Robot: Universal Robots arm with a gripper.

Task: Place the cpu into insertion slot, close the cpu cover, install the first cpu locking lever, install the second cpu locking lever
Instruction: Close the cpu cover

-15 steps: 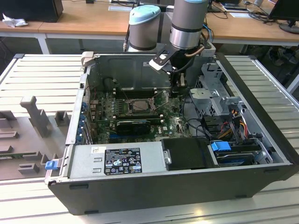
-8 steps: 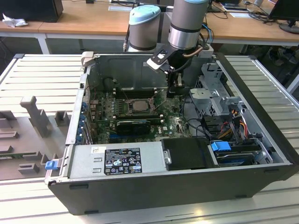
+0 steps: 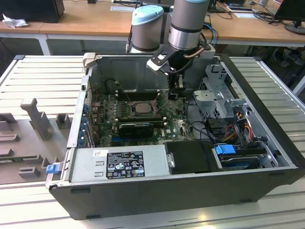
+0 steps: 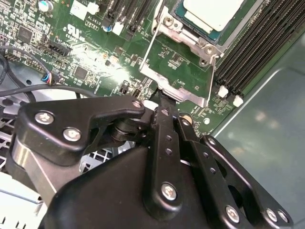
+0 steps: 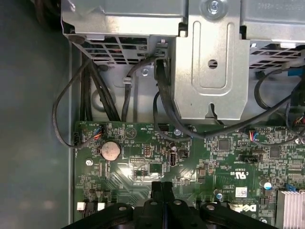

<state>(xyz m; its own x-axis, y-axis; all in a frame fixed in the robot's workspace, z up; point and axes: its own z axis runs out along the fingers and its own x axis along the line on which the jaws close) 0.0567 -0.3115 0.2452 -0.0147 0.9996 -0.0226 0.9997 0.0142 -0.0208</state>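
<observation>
We judge the cpu seated and the cpu cover still up, while our hand, fingers pressed together, sits at the cover's free edge, to close it.

The case lies open on the table, with the motherboard on its floor. The cpu sits in the insertion slot at the board's far middle, and the memory slots run just beside it. The expansion card lies in front of the slot, and the power supply nearer still. The drive cage stands at the exterior view's right. The gripper hangs over the board, between slot and cage
</observation>
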